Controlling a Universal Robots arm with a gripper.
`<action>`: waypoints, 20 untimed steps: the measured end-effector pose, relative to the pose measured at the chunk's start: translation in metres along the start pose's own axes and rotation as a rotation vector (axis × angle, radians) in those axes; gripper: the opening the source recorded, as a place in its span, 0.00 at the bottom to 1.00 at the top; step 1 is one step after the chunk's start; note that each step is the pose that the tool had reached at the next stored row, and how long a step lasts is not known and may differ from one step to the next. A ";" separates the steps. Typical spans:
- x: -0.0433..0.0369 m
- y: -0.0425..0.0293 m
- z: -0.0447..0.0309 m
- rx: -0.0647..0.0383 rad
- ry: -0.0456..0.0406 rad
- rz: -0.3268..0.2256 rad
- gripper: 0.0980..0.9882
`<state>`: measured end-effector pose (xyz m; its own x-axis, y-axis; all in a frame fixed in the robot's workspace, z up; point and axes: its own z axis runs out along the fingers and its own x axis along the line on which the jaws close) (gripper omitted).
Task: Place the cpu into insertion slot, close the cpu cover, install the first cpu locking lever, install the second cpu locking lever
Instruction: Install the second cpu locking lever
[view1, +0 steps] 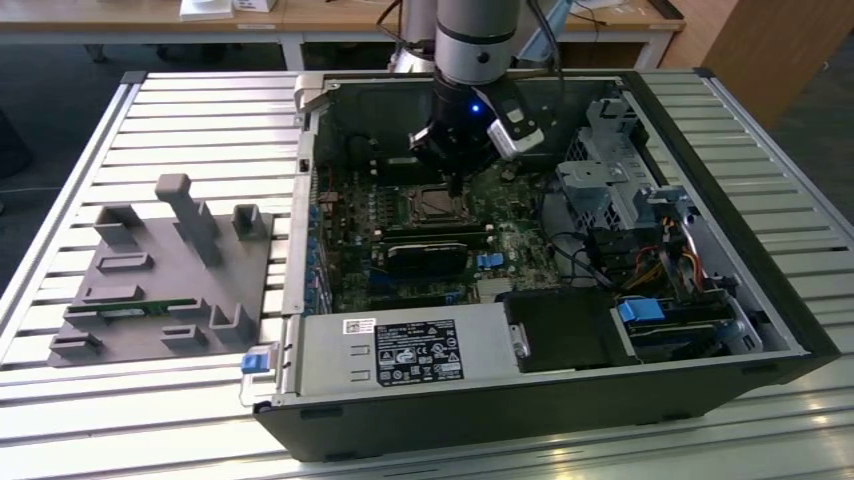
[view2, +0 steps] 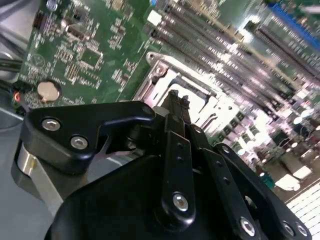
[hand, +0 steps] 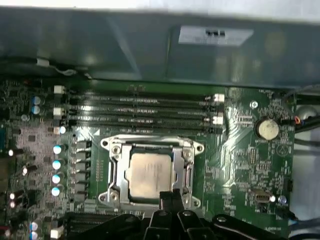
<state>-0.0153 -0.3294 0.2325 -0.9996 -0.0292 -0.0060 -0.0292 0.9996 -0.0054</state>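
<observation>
Slatted metal worktable (view1: 200, 110) under everything, ext. view. Wooden desk (view1: 334, 18) w/ white legs along back, dark floor (view1: 54, 70) below it. Wood panel (view1: 774, 50) at ext. view's right.

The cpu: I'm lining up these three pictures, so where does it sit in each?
Exterior view: cpu mid-motherboard, just under the gripper.
First wrist view: centre, inside the cpu cover.
Second wrist view: top centre, just past the fingertips; fingers hide part of it.
Shared landmark: coin battery.
</observation>
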 end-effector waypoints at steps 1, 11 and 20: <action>0.0002 -0.0084 0.0001 0.000 0.0012 0.000 0.02; 0.0053 -0.0211 0.0027 -0.003 0.0070 0.000 0.02; 0.0240 -0.0281 0.0028 -0.006 0.0069 0.000 0.02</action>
<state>-0.0385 -0.3582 0.2297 -0.9996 -0.0293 0.0009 -0.0293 0.9996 0.0004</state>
